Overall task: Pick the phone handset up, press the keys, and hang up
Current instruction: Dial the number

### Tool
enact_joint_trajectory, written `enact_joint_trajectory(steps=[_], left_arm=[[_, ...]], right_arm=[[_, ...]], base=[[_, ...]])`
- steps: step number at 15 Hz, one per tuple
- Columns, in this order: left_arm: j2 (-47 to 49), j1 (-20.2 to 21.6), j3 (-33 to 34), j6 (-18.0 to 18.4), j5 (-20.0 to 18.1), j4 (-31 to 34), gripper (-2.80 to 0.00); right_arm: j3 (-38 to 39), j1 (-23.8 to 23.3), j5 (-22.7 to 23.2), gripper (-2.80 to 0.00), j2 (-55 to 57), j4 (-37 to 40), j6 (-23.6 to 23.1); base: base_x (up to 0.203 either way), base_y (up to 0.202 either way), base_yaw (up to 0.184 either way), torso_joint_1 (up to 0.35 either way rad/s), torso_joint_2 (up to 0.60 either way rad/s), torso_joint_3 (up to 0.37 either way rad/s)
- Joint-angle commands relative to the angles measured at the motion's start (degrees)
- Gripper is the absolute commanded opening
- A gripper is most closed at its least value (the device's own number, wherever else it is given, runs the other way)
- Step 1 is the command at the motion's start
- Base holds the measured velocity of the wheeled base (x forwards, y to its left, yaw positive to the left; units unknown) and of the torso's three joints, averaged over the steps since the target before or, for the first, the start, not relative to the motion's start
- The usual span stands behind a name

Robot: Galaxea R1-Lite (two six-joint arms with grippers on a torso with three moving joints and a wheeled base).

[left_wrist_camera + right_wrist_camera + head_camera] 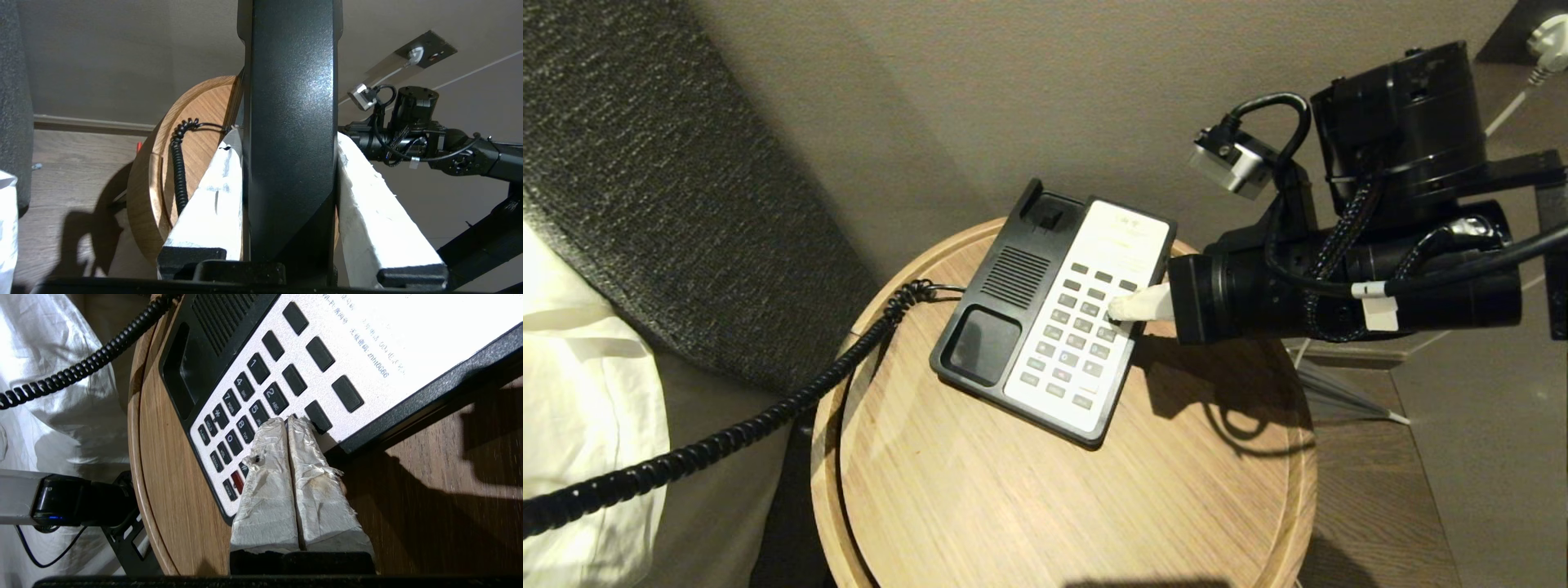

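Observation:
The glossy black phone handset (pixel 290 122) fills the middle of the left wrist view, clamped between the white-padded fingers (pixel 212 196) of my left gripper (pixel 286 136); this gripper is outside the head view. Its coiled cord (pixel 768 416) trails off the table to the left. The black phone base (pixel 1013 278) sits on the round wooden table (pixel 1013 506), its cradle (pixel 984 343) empty. My right gripper (pixel 1115 309) reaches in from the right, shut, with its fingertips (pixel 276 424) resting on the grey keys (pixel 257 367) at the keypad's right side.
A dark textured headboard (pixel 645 163) and white bedding (pixel 580 392) lie left of the table. A wall socket with a white plug (pixel 1547 37) is at the far right. The table has a raised rim (pixel 821 457), and bare wood lies in front of the phone.

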Motion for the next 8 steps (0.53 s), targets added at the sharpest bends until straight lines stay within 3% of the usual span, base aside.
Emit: enact_joint_trajectory(steps=[1,8], left_arm=[[-0.1,0.0,0.1,-0.1,0.1,0.2,-2.8],[-0.3,0.0,-0.2,-0.1,0.0,0.0,-2.8]], right_arm=[[0.1,0.0,0.0,-2.8,0.7,-0.5,0.1],[0.1,0.0,-1.0,-2.8,1.6,-0.9,-0.2]], base=[[0.0,0.0,0.0,0.0,0.0,0.0],[0.0,0.0,0.0,0.0,0.0,0.0]])
